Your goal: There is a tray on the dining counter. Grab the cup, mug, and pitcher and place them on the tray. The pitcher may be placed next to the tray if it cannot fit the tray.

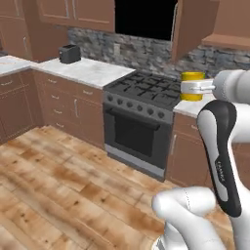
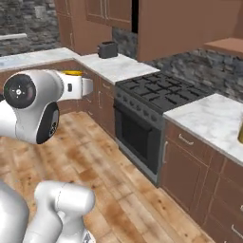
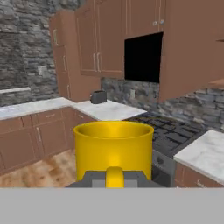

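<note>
While the yellow mug (image 3: 113,148) hangs in the air above the wooden floor (image 1: 63,190), the claw (image 3: 114,178) is pinching it by the handle, which shows as a yellow strip between the two dark fingertips in the hand view. In the left base view the same mug sits at the end of the white arm, in front of the black stove (image 1: 141,112), and it touches no surface. In the right base view I can see only a thin yellow edge of it above the wrist. Around it there is the stove, a marble kitchen surface (image 1: 88,68) with a dark toaster (image 1: 69,53), and brown cabinets (image 3: 100,43). I judge that the task is at the carrying step for this one item: the mug is lifted but not yet placed. How much of the rest is done I cannot tell from these views.
</note>
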Available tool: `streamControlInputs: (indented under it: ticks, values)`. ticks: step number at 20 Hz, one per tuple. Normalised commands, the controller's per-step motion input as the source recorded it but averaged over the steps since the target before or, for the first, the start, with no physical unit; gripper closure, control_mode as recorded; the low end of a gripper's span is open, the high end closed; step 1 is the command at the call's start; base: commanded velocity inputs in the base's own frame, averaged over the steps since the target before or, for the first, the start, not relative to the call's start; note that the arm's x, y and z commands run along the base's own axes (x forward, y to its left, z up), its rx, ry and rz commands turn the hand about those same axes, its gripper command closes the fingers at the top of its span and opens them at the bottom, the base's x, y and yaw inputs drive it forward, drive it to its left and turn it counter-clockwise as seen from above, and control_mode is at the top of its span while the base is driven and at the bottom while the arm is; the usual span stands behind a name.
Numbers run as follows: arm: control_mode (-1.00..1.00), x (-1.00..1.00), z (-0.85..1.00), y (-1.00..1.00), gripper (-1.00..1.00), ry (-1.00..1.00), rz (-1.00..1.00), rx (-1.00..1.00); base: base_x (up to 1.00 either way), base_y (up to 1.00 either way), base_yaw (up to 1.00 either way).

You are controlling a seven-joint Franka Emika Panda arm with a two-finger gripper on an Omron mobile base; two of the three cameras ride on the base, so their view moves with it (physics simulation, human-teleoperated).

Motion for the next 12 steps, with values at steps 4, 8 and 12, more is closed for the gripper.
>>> streamControlInputs:
  ticks: [4, 8, 12]
  values:
    - [1.00, 0.00, 0.00, 0.00, 1.00, 0.00, 0.00, 0.00, -0.01, 0.63, 0.84]
    - [1.00, 0.00, 0.00, 0.00, 1.00, 0.00, 0.00, 0.00, 0.00, 0.65, 0.81]
    - [1.00, 0.00, 0.00, 0.00, 1.00, 0.00, 0.00, 0.00, 0.16, 0.80, 0.70]
